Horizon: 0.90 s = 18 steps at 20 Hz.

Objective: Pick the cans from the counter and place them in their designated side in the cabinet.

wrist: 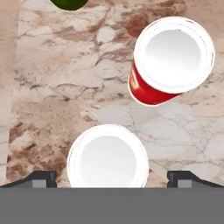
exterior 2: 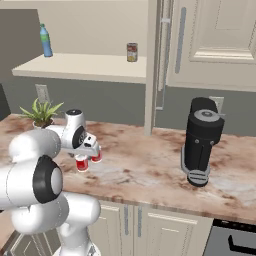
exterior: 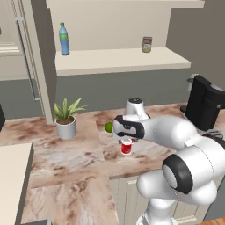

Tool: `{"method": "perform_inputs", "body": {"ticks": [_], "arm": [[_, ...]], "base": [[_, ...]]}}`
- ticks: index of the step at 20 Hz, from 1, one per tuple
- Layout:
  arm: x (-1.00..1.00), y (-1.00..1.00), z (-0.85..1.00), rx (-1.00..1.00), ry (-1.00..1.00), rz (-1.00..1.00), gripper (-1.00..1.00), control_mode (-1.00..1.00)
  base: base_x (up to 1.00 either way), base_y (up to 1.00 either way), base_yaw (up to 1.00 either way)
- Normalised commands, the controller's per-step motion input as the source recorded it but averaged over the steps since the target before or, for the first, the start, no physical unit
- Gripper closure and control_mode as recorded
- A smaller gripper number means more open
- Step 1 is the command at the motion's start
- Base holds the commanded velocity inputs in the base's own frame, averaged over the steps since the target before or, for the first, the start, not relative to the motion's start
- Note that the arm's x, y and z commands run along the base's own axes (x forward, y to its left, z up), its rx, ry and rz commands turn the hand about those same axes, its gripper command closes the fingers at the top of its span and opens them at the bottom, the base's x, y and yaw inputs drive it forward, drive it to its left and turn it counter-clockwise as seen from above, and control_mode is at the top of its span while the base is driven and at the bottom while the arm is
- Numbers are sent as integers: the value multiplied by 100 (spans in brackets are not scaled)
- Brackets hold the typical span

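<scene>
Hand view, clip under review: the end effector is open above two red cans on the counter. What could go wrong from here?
1. The second can stands close beside the near can; a descending finger could clip and tip it.
2. The end effector sits wide open around the near can; an off-centre close might push it along the counter.
3. A green fruit lies nearby and could be nudged away.

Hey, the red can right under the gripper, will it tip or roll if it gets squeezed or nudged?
The nearer can stands upright on the flat counter, so it probably sits stable. Its smooth round side may slip in the open gripper. Knocked over, it would likely roll, perhaps into the other can.
</scene>
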Motion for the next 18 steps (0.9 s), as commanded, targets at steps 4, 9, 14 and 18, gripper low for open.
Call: {"method": "perform_inputs", "body": {"ticks": [4,9,14,18], "arm": [[0,0,-17,0,0,0,-100,-100],[0,0,-16,0,0,0,-100,-100],[0,0,-14,0,0,0,-100,-100],[0,2,-15,0,0,0,100,-100]], "base": [[0,0,0],[0,0,0],[0,0,0],[0,0,0]]}}
